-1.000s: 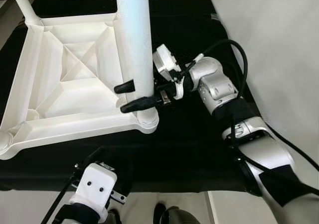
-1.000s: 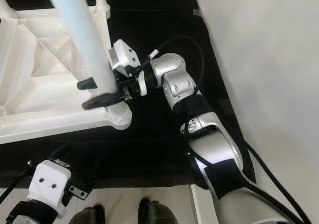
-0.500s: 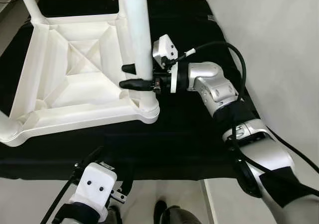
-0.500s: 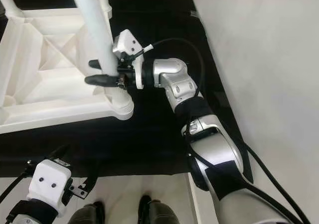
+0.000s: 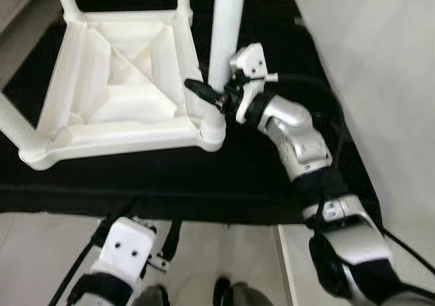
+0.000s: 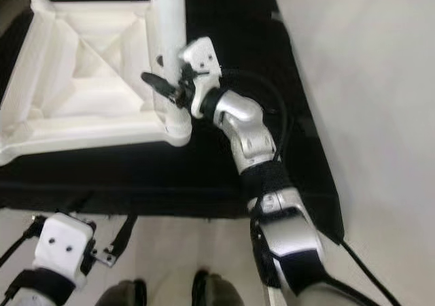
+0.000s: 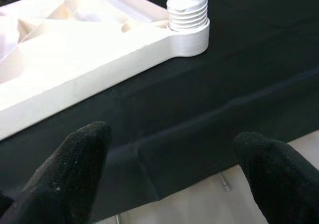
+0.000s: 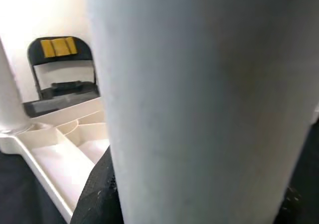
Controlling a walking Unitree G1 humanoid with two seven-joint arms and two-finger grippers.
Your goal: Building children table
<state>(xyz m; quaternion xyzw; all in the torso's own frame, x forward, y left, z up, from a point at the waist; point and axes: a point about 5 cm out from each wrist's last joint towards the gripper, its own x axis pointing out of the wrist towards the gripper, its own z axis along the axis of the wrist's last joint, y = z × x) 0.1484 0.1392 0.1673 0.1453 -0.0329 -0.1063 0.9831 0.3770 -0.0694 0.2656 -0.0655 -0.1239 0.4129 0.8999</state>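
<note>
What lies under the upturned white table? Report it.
A black cloth is spread under the upturned table top and shows all round it. What the cloth covers cannot be seen. The right claw holds the near leg.

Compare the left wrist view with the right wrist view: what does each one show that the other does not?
The left wrist view alone shows the threaded end of a table leg in its corner socket, black cloth and pale floor. The right wrist view alone shows a white leg very close up and a black chair with yellow blocks. Both show the white upturned tabletop and black fingers.
</note>
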